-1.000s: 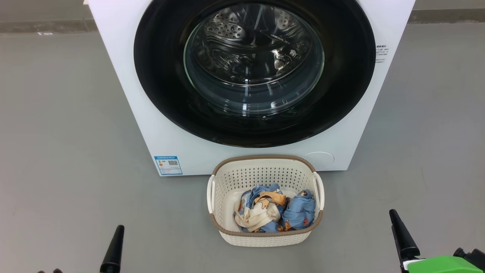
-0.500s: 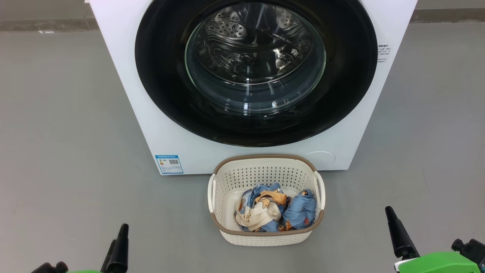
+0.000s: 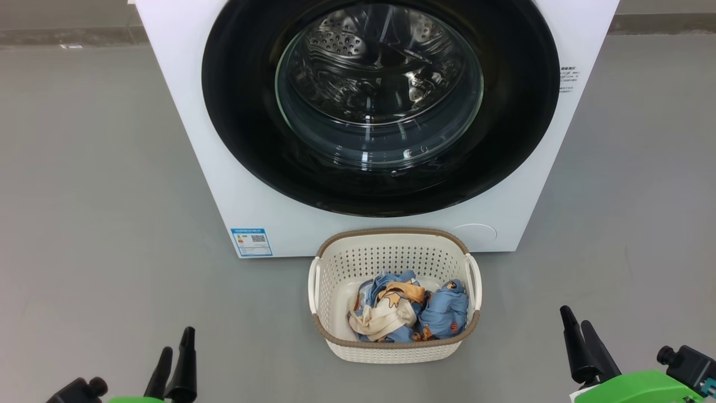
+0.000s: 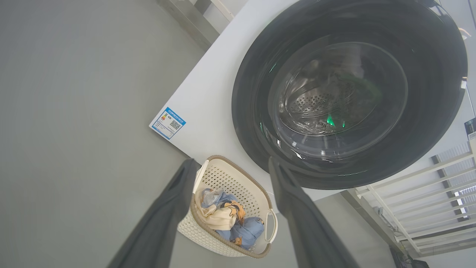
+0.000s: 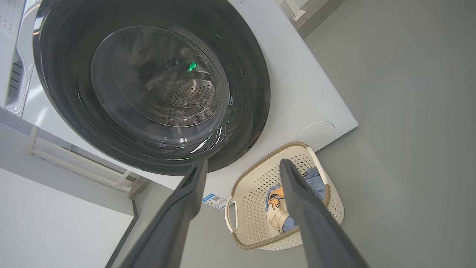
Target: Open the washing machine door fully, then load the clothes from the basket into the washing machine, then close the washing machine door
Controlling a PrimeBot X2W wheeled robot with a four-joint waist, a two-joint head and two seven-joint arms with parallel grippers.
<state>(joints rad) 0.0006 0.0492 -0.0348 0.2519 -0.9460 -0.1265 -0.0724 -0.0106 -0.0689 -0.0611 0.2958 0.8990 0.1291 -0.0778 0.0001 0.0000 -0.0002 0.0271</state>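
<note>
Grey floor carrying a washing machine and a basket.

The floor [image 3: 100, 196] is smooth, matt grey, and runs back to a darker strip [image 3: 84, 38] along the foot of the wall. The washing machine [image 3: 251, 184], a white box, stands squarely on it in the middle of the head view. The basket [image 3: 391, 350], cream with a brown rim, sits on the floor just in front of the machine's lower front edge, a little to the right of the blue label [image 3: 251, 241]. Its far rim looks close to the machine, perhaps touching it, but the head view does not settle which.
</note>
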